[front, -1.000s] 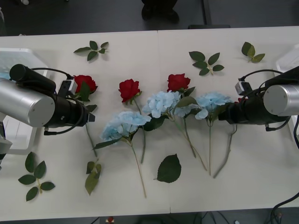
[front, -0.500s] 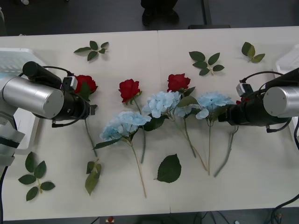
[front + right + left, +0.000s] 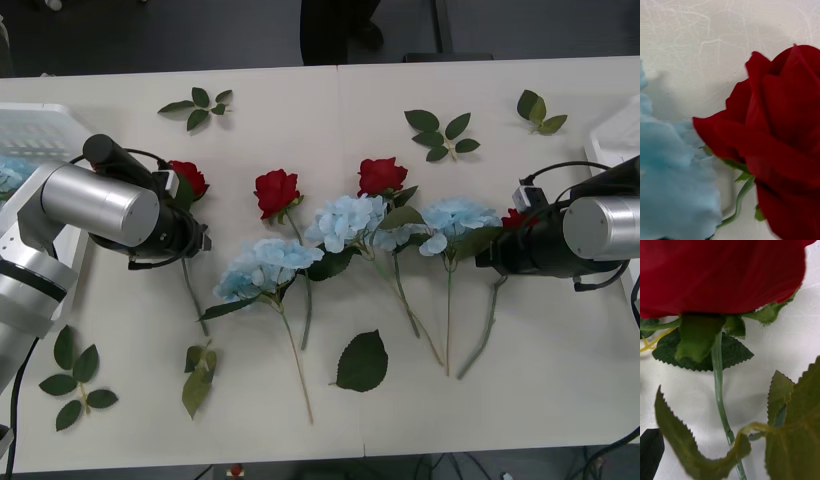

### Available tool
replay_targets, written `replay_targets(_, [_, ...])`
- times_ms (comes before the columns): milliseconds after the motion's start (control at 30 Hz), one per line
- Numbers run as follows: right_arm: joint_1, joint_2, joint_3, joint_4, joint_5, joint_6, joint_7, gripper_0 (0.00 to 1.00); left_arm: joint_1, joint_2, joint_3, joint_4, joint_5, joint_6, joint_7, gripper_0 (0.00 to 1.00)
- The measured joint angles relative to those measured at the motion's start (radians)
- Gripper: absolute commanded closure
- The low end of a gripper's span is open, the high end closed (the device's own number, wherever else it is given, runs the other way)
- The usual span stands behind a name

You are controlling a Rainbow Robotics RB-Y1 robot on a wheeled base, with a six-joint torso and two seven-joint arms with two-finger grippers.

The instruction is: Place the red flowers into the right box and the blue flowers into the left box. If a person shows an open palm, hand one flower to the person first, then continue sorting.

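Several red flowers lie in a row across the white table: one at the left (image 3: 187, 177), one left of centre (image 3: 277, 190), one at centre (image 3: 381, 175) and one at the right (image 3: 513, 218), half hidden by my right arm. My left gripper (image 3: 192, 238) hovers over the leftmost rose's stem; its head (image 3: 722, 273) and stem (image 3: 719, 390) are very close in the left wrist view. My right gripper (image 3: 490, 255) sits by the rightmost rose (image 3: 782, 131). Three blue flowers (image 3: 265, 265) (image 3: 345, 220) (image 3: 458, 215) lie between them. The left box (image 3: 45, 125) holds a blue flower (image 3: 10, 175). The right box (image 3: 620, 135) shows at the right edge.
Loose green leaf sprigs lie at the back (image 3: 200, 105) (image 3: 440, 132) (image 3: 540, 110) and at the front left (image 3: 75, 375) (image 3: 198, 378). A single big leaf (image 3: 362, 362) rests near the front edge. Long stems trail toward the front of the table.
My left arm has swung back and inward toward the leftmost rose. My right arm has drawn slightly to the right, uncovering more of the rightmost rose's head. The flowers lie where they were.
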Motion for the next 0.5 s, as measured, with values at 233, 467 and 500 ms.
replay_targets(233, [-0.001, 0.000, 0.040, 0.037, 0.023, -0.056, 0.000, 0.02, -0.015, -0.015, -0.003, 0.023, 0.000, -0.006, 0.000, 0.00])
replay_targets(467, [-0.001, 0.000, 0.045, 0.037, 0.038, -0.057, 0.000, 0.26, -0.015, -0.017, -0.012, 0.031, -0.001, -0.015, 0.000, 0.45])
replay_targets(500, [-0.001, 0.000, 0.045, 0.037, 0.046, -0.057, 0.000, 0.36, -0.015, -0.017, -0.014, 0.032, -0.001, -0.016, 0.000, 0.66])
